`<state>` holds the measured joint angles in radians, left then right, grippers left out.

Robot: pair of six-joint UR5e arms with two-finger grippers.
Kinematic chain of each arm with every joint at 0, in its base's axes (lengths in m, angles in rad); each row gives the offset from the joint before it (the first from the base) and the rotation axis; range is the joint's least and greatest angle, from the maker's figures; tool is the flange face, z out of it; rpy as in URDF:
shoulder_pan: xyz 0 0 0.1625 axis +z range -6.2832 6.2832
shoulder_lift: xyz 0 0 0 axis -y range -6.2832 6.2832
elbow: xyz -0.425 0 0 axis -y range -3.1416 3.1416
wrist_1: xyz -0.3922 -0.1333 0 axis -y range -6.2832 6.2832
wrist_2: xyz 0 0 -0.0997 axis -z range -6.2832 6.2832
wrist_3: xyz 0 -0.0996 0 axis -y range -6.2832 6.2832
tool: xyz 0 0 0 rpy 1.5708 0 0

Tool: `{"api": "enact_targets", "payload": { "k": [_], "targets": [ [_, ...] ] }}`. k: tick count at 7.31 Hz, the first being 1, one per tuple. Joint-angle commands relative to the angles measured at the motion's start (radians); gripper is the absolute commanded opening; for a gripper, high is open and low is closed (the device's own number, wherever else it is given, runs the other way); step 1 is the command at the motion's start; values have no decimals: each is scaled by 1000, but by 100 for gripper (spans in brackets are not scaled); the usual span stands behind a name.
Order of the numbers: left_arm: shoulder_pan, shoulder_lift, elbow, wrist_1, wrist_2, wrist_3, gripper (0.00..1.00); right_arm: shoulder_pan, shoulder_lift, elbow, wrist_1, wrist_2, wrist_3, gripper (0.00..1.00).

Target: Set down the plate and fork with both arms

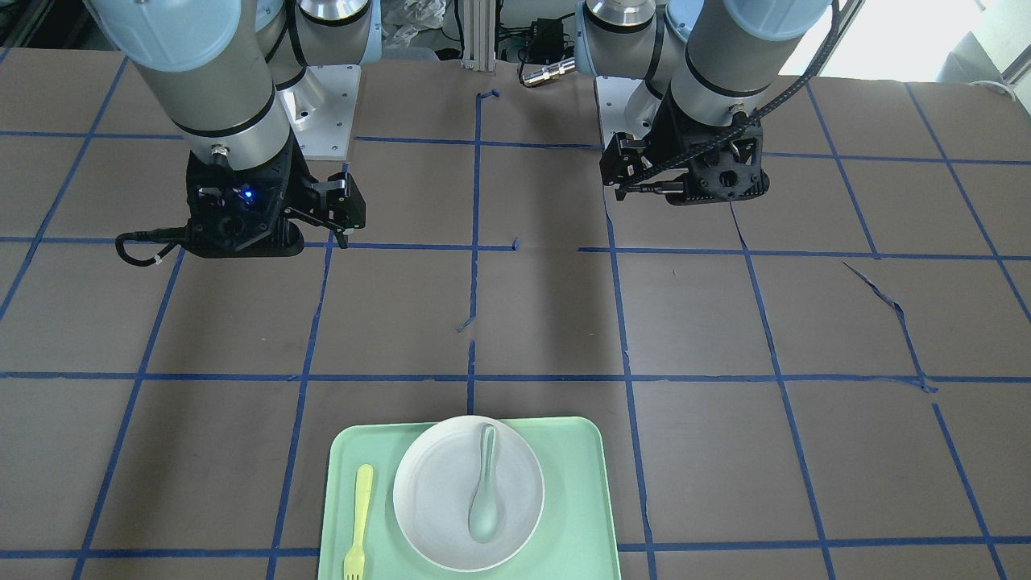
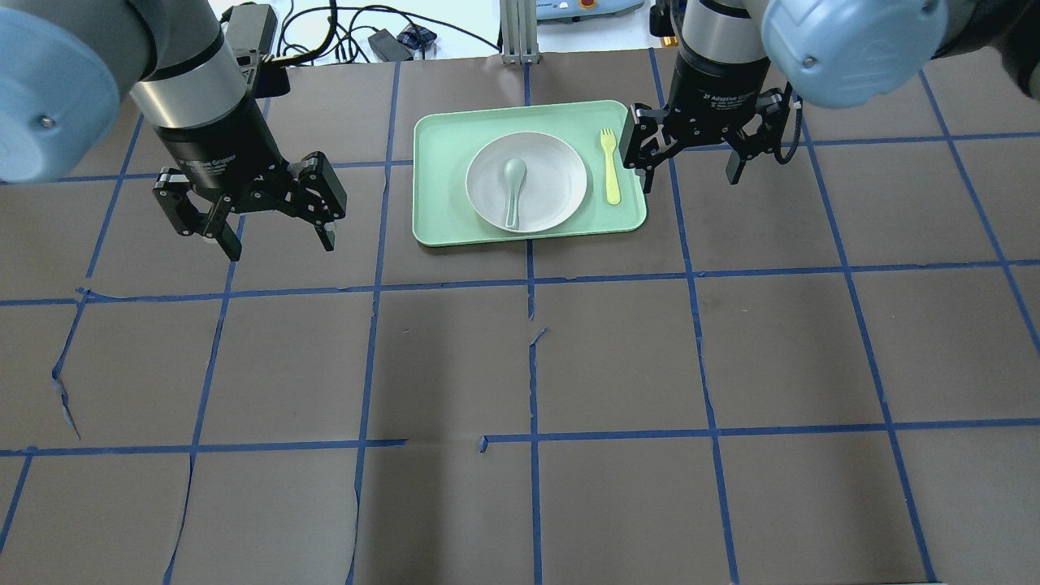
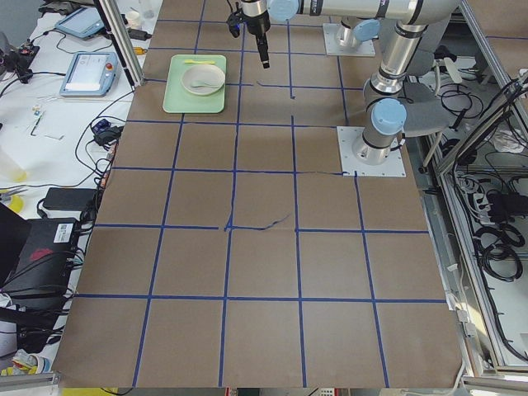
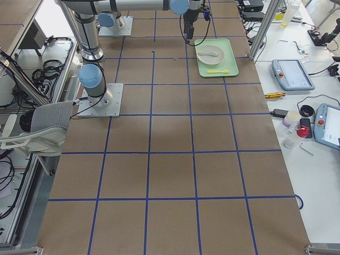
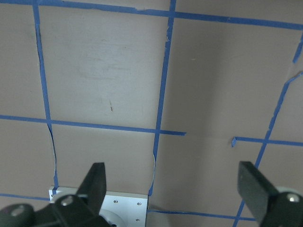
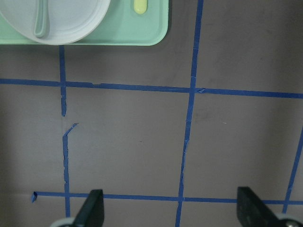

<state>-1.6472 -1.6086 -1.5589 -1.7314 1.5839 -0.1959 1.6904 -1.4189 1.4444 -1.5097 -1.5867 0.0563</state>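
The off-white plate [image 2: 554, 180] lies on the mint-green tray [image 2: 443, 179] at the far middle of the table, with a grey-green spoon [image 2: 513, 180] lying in it. The pale-yellow fork [image 2: 609, 162] lies on the tray beside the plate, on the right arm's side. My right gripper [image 2: 691, 180] is open and empty, hanging just right of the tray above the table. My left gripper [image 2: 280, 244] is open and empty, left of the tray and apart from it. In the front-facing view the plate [image 1: 435, 499] and fork [image 1: 358, 515] show at the bottom edge.
The brown table cover carries a grid of blue tape with a few torn strips [image 2: 65, 398]. The right wrist view catches the tray's corner [image 6: 151, 35] and the plate's rim [image 6: 80, 23] at the top. Cables and boxes lie beyond the table's far edge [image 2: 382, 41].
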Motion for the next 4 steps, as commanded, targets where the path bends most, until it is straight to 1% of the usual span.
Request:
{"api": "enact_targets", "payload": {
  "k": [1, 4],
  "targets": [
    [-6, -17, -12, 96, -1, 0, 100, 2, -24, -10, 42, -12, 5, 100],
    [-3, -7, -15, 99, -12, 6, 100, 2, -29, -6, 54, -12, 4, 100]
  ]
}}
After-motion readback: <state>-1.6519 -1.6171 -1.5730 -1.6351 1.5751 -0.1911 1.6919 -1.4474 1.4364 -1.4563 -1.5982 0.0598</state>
